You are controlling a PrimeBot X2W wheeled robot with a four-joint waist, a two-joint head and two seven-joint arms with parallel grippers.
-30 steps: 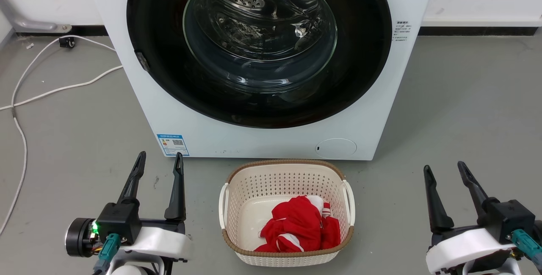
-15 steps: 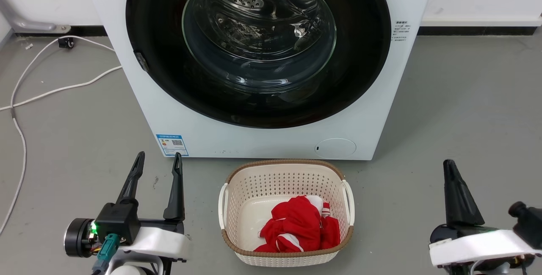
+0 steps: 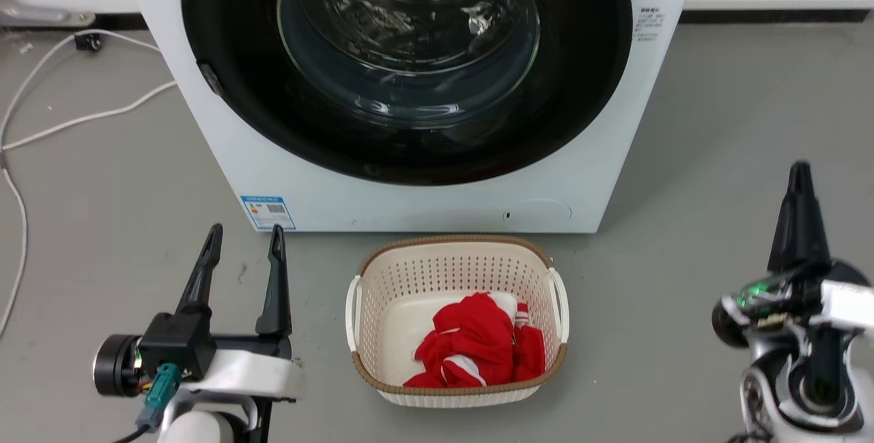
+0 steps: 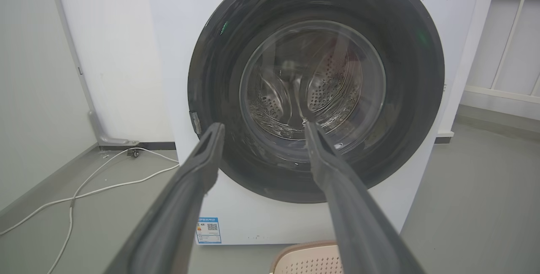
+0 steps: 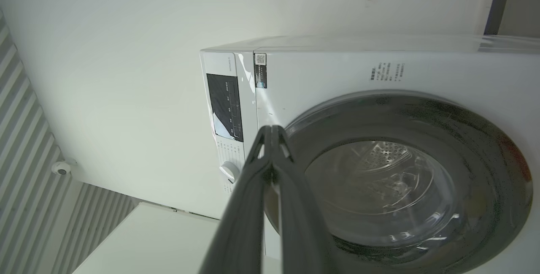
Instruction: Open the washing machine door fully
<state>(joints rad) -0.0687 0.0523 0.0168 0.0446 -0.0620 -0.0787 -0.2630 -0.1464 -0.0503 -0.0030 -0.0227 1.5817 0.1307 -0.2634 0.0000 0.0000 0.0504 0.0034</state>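
Note:
The white washing machine (image 3: 423, 204) stands in front of me, and its glossy black round door (image 3: 580, 88) with the clear glass bowl lies flush against the front. My left gripper (image 3: 246, 230) is open, low at the left, short of the machine's lower left corner. In the left wrist view its fingers (image 4: 263, 125) frame the door (image 4: 413, 96). My right gripper (image 3: 799, 170) is raised at the far right and turned on edge, well to the right of the machine. Seen from the right wrist, its fingertips (image 5: 272, 129) meet, shut on nothing, in line with the door (image 5: 485, 147) rim.
A cream laundry basket (image 3: 362, 306) holding red cloth (image 3: 478, 347) sits on the grey floor just in front of the machine, between my arms. White cables (image 3: 82, 119) trail over the floor at the left. A wall runs behind the machine.
The right gripper rolled onto its edge, shut its fingers and rose up the view. The head camera shifted a little. The left arm and the door kept still.

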